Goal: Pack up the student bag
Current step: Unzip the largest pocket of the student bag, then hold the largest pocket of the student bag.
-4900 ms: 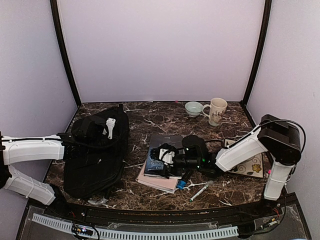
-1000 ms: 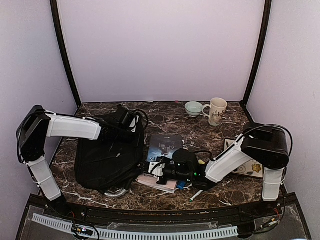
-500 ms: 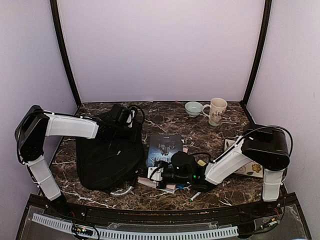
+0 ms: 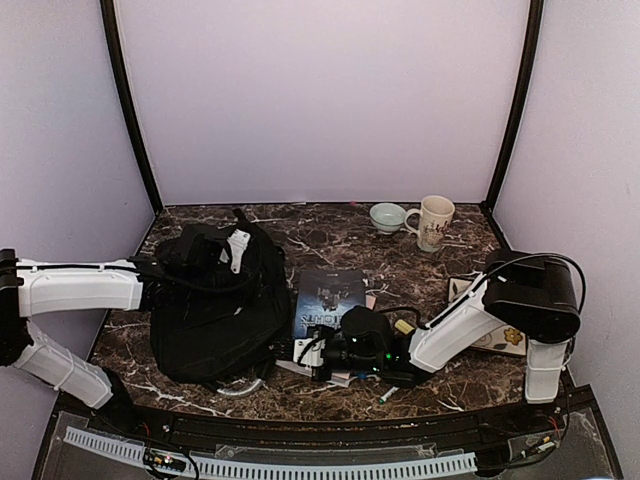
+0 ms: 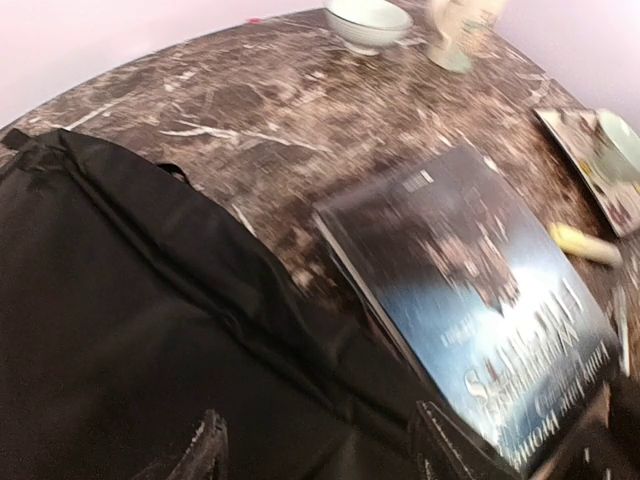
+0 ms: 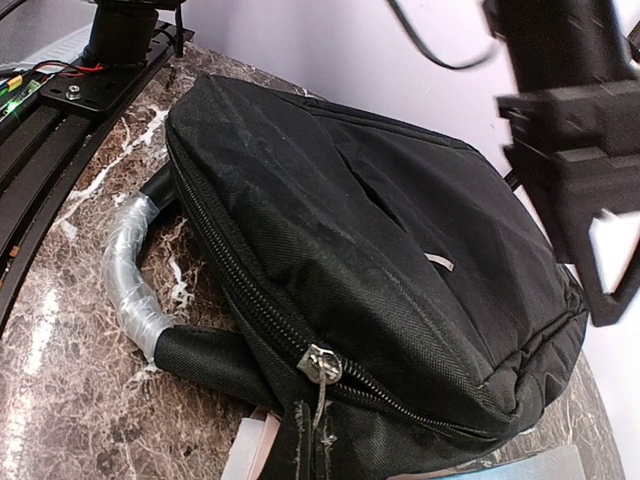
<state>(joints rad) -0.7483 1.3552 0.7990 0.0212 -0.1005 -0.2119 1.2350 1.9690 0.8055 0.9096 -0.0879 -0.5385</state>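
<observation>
The student bag [image 4: 215, 312] lies flat and black on the left half of the marble table, its strap [image 6: 135, 285] curling out at the near edge. My left gripper [image 4: 236, 250] hovers open over the bag's upper part; in the left wrist view its fingertips [image 5: 205, 447] stand wide apart above black fabric [image 5: 130, 330], with nothing between them. My right gripper [image 4: 306, 351] is low at the bag's near right corner. In the right wrist view this gripper [image 6: 318, 445] is shut on the silver zipper pull [image 6: 322, 366] of the closed zipper.
A dark-covered book [image 4: 328, 296] lies just right of the bag on some papers [image 4: 335, 374]. A mug [image 4: 434, 221] and small bowl [image 4: 387, 215] stand at the back right. A patterned plate [image 4: 508, 336] sits far right, and a marker [image 4: 390, 393] lies near the front edge.
The left gripper has opened, let go of the bag's top and drawn back left as its arm lowered. The right gripper, still shut, crept left along the bag's edge.
</observation>
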